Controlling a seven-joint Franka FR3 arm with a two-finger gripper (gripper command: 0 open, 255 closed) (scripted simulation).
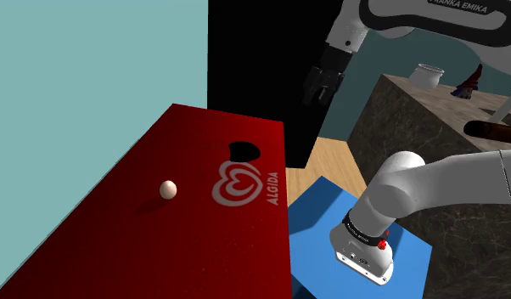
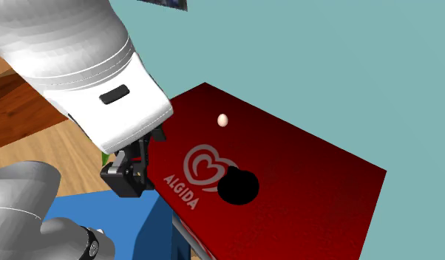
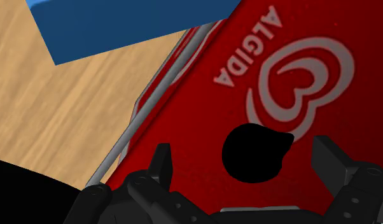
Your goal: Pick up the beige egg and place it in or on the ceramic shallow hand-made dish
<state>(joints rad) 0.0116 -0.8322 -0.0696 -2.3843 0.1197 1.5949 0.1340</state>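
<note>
A small beige egg (image 1: 167, 189) (image 2: 222, 120) lies on the red top (image 1: 152, 246) that bears a white heart logo and the word ALGIDA. The dish (image 1: 244, 151) (image 2: 238, 186) (image 3: 254, 153) shows as a flat black rounded shape on the same top, beyond the logo from the egg. My black gripper (image 1: 320, 87) (image 2: 129, 177) (image 3: 243, 151) hangs in the air above the red top's edge nearest the stand, well apart from the egg. Its fingers (image 3: 161, 159) stand wide open with nothing between them, and the dish lies below the gap.
A blue stand (image 1: 317, 212) sits on the wooden floor (image 3: 56, 108) beside the red top. A stone-patterned counter (image 1: 415, 127) with a white cup (image 1: 428, 75) and other items rises at the shoulder view's right. A teal wall (image 1: 84, 68) and a black area (image 1: 254, 51) lie behind.
</note>
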